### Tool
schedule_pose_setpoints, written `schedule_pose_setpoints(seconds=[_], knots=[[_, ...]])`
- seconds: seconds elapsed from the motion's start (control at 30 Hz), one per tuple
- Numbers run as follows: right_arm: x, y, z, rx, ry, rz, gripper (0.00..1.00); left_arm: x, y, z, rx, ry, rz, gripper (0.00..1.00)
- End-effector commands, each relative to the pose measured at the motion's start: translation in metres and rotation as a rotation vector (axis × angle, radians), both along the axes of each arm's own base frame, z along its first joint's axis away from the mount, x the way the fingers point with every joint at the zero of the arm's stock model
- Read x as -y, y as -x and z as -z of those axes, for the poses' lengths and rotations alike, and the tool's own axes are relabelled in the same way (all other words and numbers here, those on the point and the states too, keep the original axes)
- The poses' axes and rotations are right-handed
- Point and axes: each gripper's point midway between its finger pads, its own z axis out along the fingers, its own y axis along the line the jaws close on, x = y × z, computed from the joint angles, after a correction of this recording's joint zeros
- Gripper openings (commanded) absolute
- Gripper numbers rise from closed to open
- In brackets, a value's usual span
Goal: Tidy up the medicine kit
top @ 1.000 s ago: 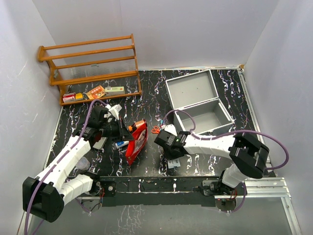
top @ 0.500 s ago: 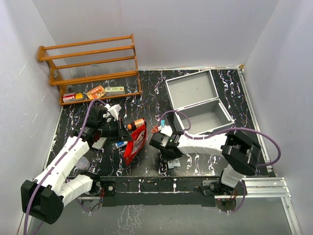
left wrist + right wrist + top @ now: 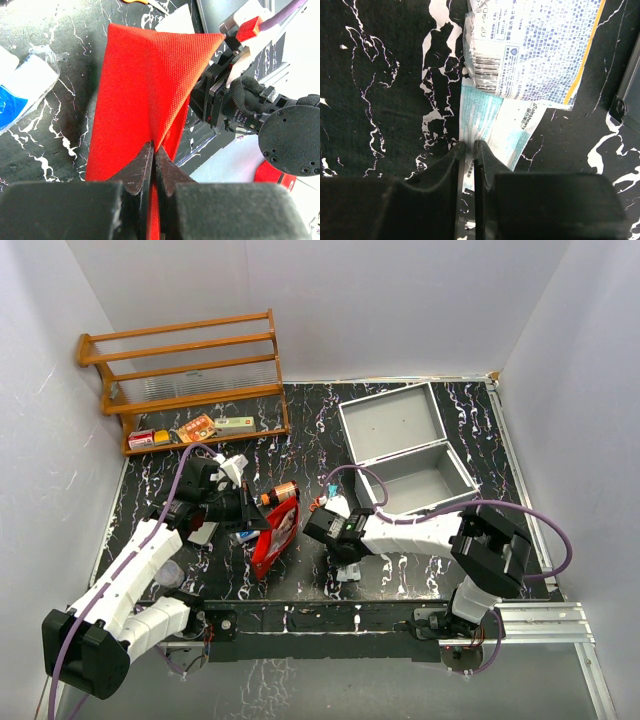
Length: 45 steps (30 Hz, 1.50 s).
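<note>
Left gripper (image 3: 154, 150) clamped on a red woven-fabric pouch (image 3: 145, 90) — right gripper (image 3: 466, 150) set over a flat pale-blue paper sachet (image 3: 490, 120)

The pouch is held up on edge, likely so that it can be carried or filled. The right jaws are seen nearly together with the sachet's edge in the gap; whether it is gripped cannot be told. The open silver-grey metal medicine kit (image 3: 425, 480) is placed just beyond the right arm — within reach for loading.
</note>
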Motion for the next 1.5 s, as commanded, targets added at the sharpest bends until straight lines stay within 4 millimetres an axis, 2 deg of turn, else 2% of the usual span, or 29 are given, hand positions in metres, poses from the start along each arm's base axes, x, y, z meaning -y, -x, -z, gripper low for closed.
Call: schedule_pose_setpoints(seconds=[0.0,0.07,0.27,0.47,0.57,0.6,0.77,0.93,1.1,1.2,1.33,1.47], knots=[[-0.003,-0.001,0.007,0.009,-0.019,0.012,0.06,0.003,0.000,-0.015,0.040,0.023,0.014,0.00],[-0.008,-0.004,-0.002,0.033,-0.061,0.016,0.00,0.003,0.000,-0.015,0.043,0.024,0.011,0.00],[-0.028,-0.013,-0.041,0.117,-0.248,0.019,0.00,0.003,-0.005,-0.018,0.068,0.035,-0.004,0.00],[-0.051,-0.028,-0.118,0.279,-0.568,0.049,0.00,0.006,-0.013,-0.025,0.128,0.050,-0.003,0.00],[-0.060,-0.035,-0.165,0.383,-0.774,0.072,0.00,0.005,-0.017,-0.030,0.158,0.045,-0.001,0.00],[-0.064,-0.039,-0.187,0.427,-0.856,0.073,0.00,0.006,-0.019,-0.033,0.167,0.046,0.000,0.00],[-0.073,-0.048,-0.260,0.569,-1.071,0.069,0.00,0.009,-0.023,-0.046,0.201,0.062,0.011,0.00],[-0.081,-0.051,-0.316,0.699,-1.259,0.030,0.00,0.017,-0.024,-0.061,0.204,0.118,0.022,0.00],[-0.088,-0.055,-0.351,0.828,-1.369,-0.014,0.00,0.026,-0.021,-0.081,0.162,0.193,0.026,0.00],[-0.097,-0.057,-0.361,0.893,-1.403,-0.060,0.00,0.027,-0.019,-0.090,0.174,0.207,0.031,0.00],[-0.103,-0.053,-0.371,0.961,-1.458,-0.125,0.00,0.029,-0.016,-0.103,0.189,0.229,0.049,0.00],[-0.100,-0.053,-0.365,0.972,-1.455,-0.123,0.00,0.030,-0.016,-0.112,0.205,0.248,0.045,0.00]])
